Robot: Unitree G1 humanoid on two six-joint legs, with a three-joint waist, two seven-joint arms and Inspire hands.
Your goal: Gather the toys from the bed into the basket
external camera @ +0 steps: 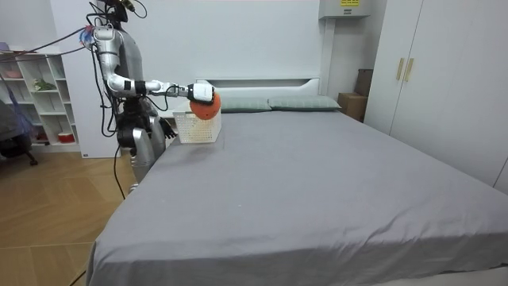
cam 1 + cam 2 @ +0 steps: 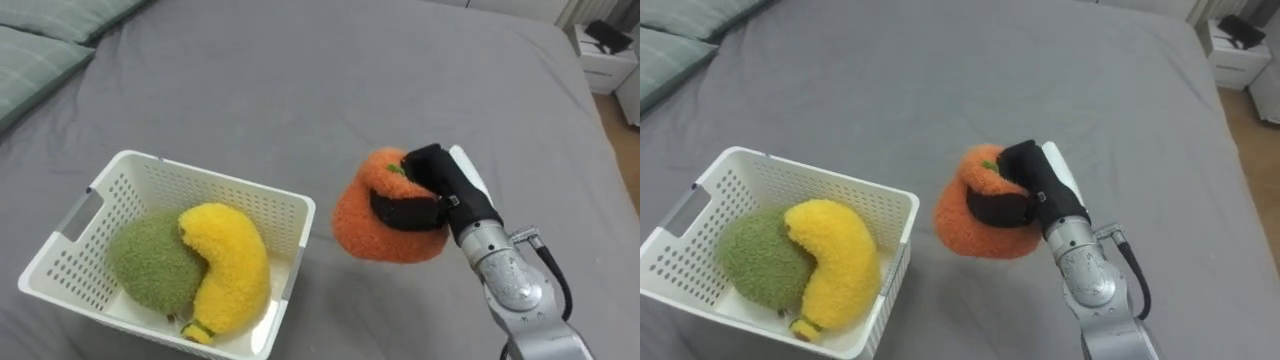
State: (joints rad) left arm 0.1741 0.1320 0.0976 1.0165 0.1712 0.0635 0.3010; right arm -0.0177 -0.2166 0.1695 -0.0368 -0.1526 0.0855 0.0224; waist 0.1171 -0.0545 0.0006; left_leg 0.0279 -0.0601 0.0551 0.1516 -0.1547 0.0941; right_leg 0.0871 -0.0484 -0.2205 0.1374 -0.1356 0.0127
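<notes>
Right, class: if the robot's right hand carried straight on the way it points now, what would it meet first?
Beyond the orange toy it grips, the right hand would likely meet only bare grey bed; the white basket seems off to its left.

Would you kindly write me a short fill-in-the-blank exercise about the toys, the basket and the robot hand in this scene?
1. The right robot hand is curled round the ____ plush toy.
2. The white basket on the grey bed holds a green plush toy and a ____ banana-shaped one.
3. In the eye views, the held toy is to the ____ of the basket.

Missing words: orange; yellow; right
</notes>
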